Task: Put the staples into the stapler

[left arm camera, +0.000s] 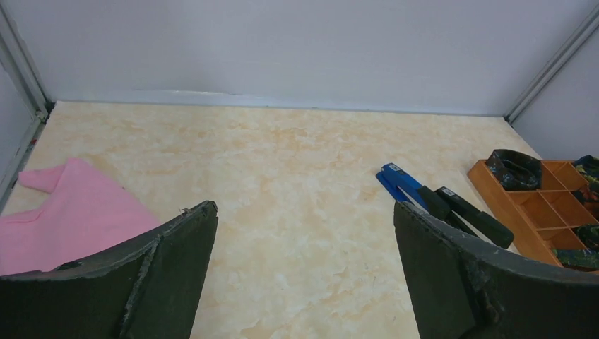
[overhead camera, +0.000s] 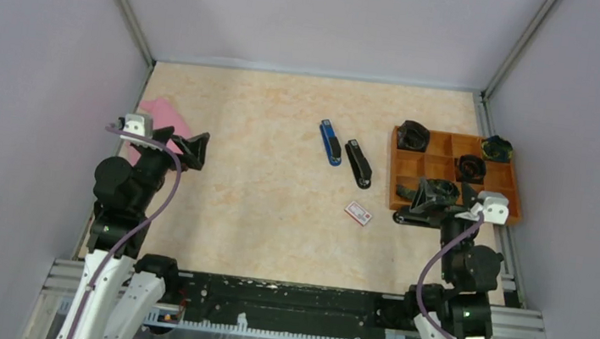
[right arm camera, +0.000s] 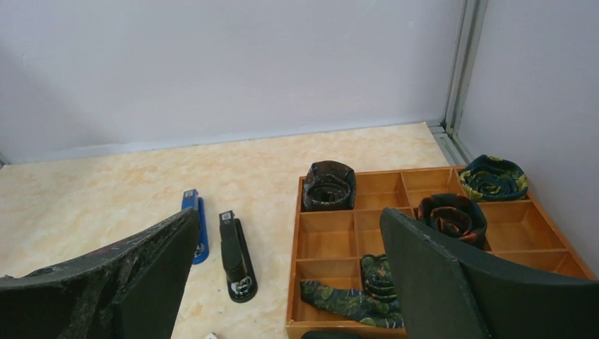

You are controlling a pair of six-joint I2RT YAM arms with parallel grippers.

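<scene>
Two staplers lie side by side mid-table: a blue stapler [overhead camera: 330,142] [left arm camera: 395,180] [right arm camera: 198,224] and a black stapler [overhead camera: 358,163] [left arm camera: 475,216] [right arm camera: 236,257]. The staples [overhead camera: 358,214] are a small white box with red print, flat on the table just near of the black stapler. My left gripper [overhead camera: 199,152] [left arm camera: 304,212] hovers open and empty at the left, far from them. At the right, my right gripper [overhead camera: 410,203] [right arm camera: 289,219] is open and empty too, above the near left corner of the tray.
An orange wooden tray [overhead camera: 392,171] [right arm camera: 294,275] [left arm camera: 498,194] with compartments holds several rolled ties at the right. A pink cloth [overhead camera: 162,115] [left arm camera: 70,212] lies at the left edge beside the left arm. Grey walls enclose the table.
</scene>
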